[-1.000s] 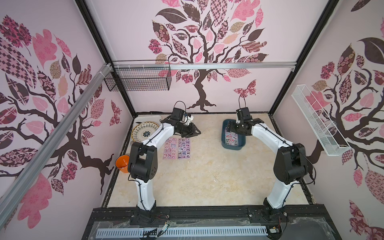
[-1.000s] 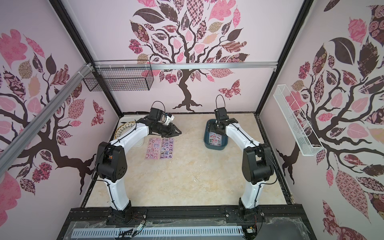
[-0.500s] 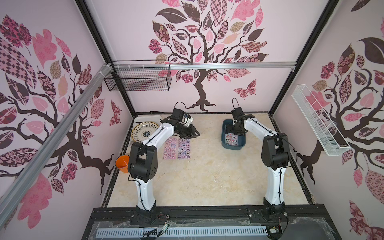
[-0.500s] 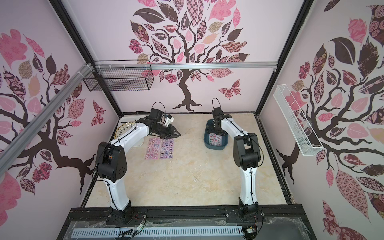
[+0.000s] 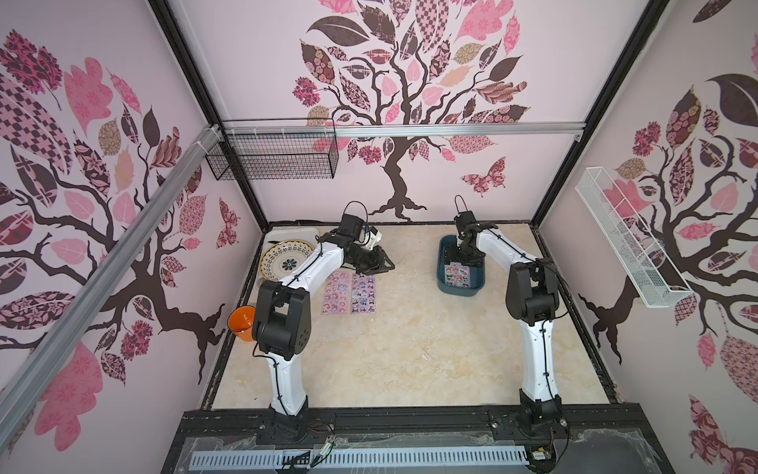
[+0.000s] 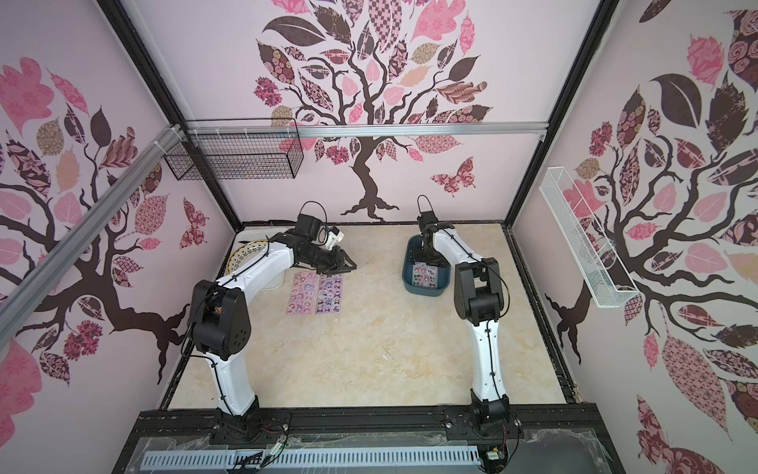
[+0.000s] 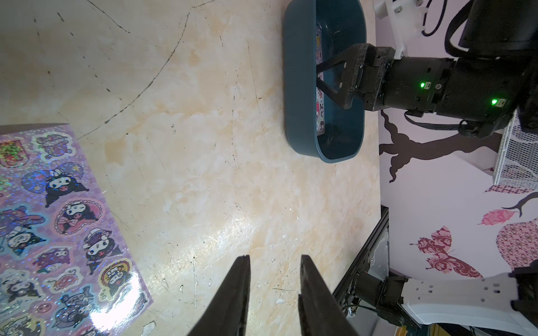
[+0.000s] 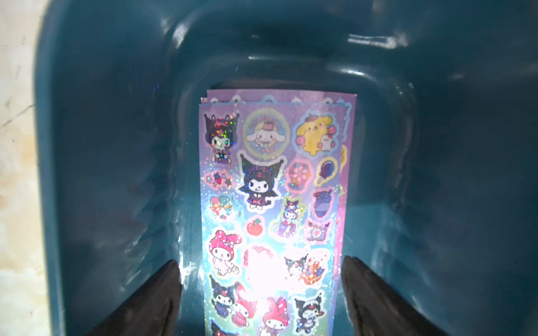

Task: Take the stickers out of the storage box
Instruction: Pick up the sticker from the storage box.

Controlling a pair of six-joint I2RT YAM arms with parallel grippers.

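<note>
The right gripper (image 8: pixel 260 266) reaches down inside the storage box (image 8: pixel 102 145). Its jaws are spread wide and clamped on nothing. The stack of stickers (image 8: pixel 270 189) lies flat on the box floor and runs straight between the two fingers (image 8: pixel 157 293). A thin strip of teal floor shows between each finger and the sheet edges. Whether the fingertips touch the floor cannot be told. In a top view the top sheet shows just on the near side of these jaws.

The left gripper (image 7: pixel 274 259) hovers above the bare table (image 7: pixel 203 145). Its jaws stand partly apart with a clear gap between them, and they hold nothing. A purple sheet (image 7: pixel 58 218) lies flat on the table off to one side of the jaws, apart from them. The box sits well ahead of the tips. In a top view a pink sheet (image 5: pixel 335 292) lies just beside the purple one, on its side away from the jaws.

A second ago the right arm's elbow stood farther out toward the side wall and the right gripper sat up by the box's far rim. Now the elbow has swung inward and the jaws are down in the box, astride the stack. The left gripper keeps the same gap and much the same place. The box and the two sheets on the table have not moved.
</note>
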